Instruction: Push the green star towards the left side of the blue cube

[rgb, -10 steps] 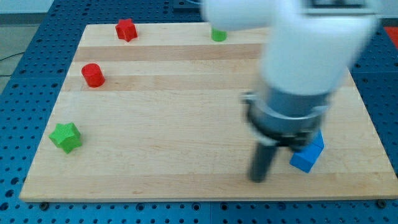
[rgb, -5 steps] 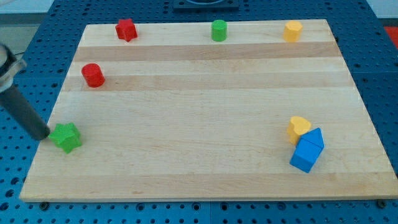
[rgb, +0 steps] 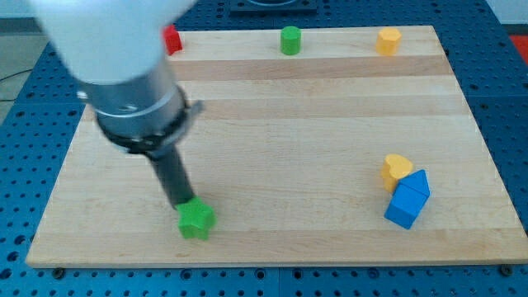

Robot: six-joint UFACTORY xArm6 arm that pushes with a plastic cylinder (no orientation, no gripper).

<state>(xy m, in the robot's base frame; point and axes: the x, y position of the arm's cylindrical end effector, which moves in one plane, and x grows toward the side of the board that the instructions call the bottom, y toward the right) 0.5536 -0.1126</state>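
Arm: large and blurred over the table's [rgb: 272, 107] left half; it hides whatever lies beneath it.
Hand: none fitted, only a rod, so nothing opens, closes or is held; my tip [rgb: 182, 205] meets the star on its far-left edge, as far as the blur allows.
Green star [rgb: 196, 220]: near edge of the table, left of centre, flat on the wood.
Star's axis: none to speak of; compact and roughly even all round, so its heading cannot be told.
Key relation: star lies just right of and nearer than my tip; cube well apart to the right, at about the same depth.
Red block [rgb: 172, 39]: far edge, left, partly hidden by the arm.
Green cylinder [rgb: 289, 40]: far edge, centre.
Yellow block [rgb: 388, 39]: far edge, right.
Second yellow block [rgb: 396, 170]: right, touching the cube's far-left side.
Blue cube [rgb: 407, 200]: near right.
Judgement: a rightward push suits.
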